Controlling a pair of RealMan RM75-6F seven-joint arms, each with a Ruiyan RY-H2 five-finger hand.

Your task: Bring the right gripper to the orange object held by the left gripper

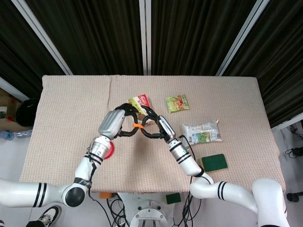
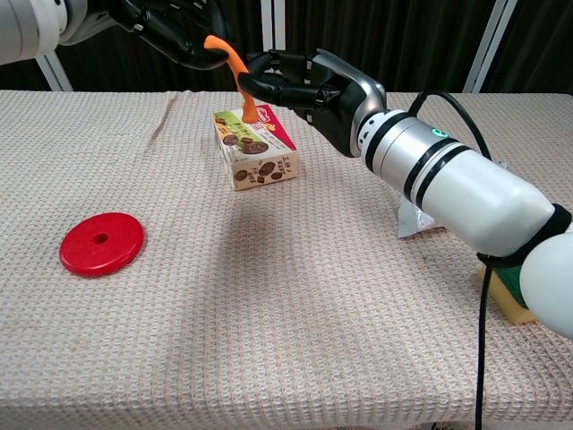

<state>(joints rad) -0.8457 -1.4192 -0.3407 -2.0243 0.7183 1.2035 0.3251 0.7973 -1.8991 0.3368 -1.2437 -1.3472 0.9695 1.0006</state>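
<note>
The left hand (image 2: 175,31) holds a thin orange strip (image 2: 235,73) up in the air, above the snack box (image 2: 255,148). The hand pinches the strip at its top end. From there the strip bends and hangs down, so its long side runs mostly up and down, and its low end points at the top of the snack box.

The right hand (image 2: 300,85) is up high too, above the snack box and a bit to the side away from the red disc (image 2: 101,243). Its fingers (image 2: 260,88) are curled and reach toward the strip. The tips are right at the strip, about halfway down it. I cannot tell if they touch it or grip it yet. Nothing else is in that hand.

From above, the two hands meet over the table, with the strip (image 1: 137,126) between them. The strip lies just past the right hand's fingertips, toward the left hand. I think only a tiny move sideways is left.
</note>
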